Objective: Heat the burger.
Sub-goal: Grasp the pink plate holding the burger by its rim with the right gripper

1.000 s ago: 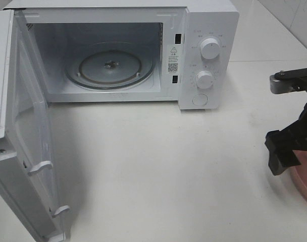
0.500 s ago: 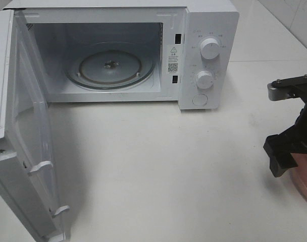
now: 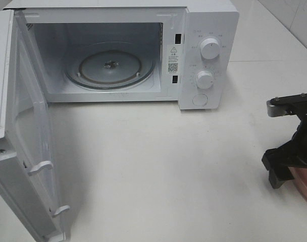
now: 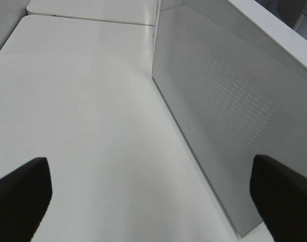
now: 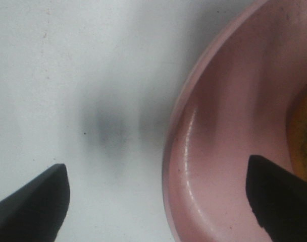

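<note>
- Only a narrow piece of the burger [image 5: 305, 133] was visible, at the border of the right wrist view: a golden-orange, rounded surface. The lettuce, the patty and the cheese could not be seen.
- The burger lay on a pink plate [image 5: 214, 151], which stood on the white tabletop [image 3: 158, 161] at the right border of the high view, well apart from the microwave [image 3: 209, 30].
- The microwave door [image 3: 22, 151] stood wide open to the left. The glass turntable [image 3: 110, 65] inside carried nothing, and nothing lay on the tabletop between the plate and the opening.
- Two round knobs [image 3: 209, 49] sat on the front panel, right of the opening.
- The right claw [image 5: 156, 201] was above the near side of the plate with its fingers spread wide and holding nothing. The rim of the plate ran between them, and the burger showed just beside one finger [image 5: 279, 196], deeper in the plate. I cannot tell if the claw touched the plate.
- The left claw [image 4: 151, 201] was also spread wide and held nothing, low above the tabletop beside the outer face of the door.
</note>
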You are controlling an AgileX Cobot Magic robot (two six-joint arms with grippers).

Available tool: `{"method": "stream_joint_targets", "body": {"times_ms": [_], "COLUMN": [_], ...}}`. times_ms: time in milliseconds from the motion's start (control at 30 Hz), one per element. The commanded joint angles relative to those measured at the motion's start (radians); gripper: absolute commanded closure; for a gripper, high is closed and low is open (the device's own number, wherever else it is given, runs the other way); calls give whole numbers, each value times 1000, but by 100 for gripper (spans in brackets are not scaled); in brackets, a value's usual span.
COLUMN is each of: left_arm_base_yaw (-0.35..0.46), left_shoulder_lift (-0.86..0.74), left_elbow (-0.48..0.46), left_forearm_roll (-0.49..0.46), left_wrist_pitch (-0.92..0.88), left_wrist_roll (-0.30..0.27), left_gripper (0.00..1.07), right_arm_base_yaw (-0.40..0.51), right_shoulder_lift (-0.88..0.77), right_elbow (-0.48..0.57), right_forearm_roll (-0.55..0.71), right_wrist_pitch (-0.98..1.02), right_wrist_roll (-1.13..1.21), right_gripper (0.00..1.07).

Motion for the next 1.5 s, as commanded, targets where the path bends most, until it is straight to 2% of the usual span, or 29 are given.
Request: {"method": "stream_joint_targets", "body": {"times_ms": [33,533,967,1133,1200,1233,1300,1367,1400,1500], "left_arm_base_yaw": [3,3,3,3,3,3,3,3,3,3], "left_shoulder_lift": [-17,-17,-17,-17,-17,-17,-17,-17,-17,-17], "left_elbow": [0,0,0,0,0,0,0,0,0,0], "left_forearm_roll": [-3,-3,-3,-3,-3,-3,-3,-3,-3,-3], "left_wrist_pitch": [0,0,0,0,0,0,0,0,0,0], "left_wrist_roll": [0,0,0,0,0,0,0,0,0,0], "left_gripper": [7,7,7,7,7,7,7,7,7,7], "right_arm_base_yaw": [-6,-32,-32,-32,-32,-32,-32,-32,-32,-32], "right_shoulder_lift": [16,84,98,98,103,103,119,127,144,148], "right_elbow": [4,8,34,36,36,36,47,49,48,48], "right_forearm_roll": [-1,-6,-5,-5,-5,-5,-8,-9,-9,-9], "right_wrist_pitch": [-23,-94,-116,-110,-110,-110,-123,-123,-123,-123], "right_wrist_roll": [9,7,7,4,4,4,5,5,5,5], "right_gripper": [18,20,27,37,46,46,61,65,74,80]}}
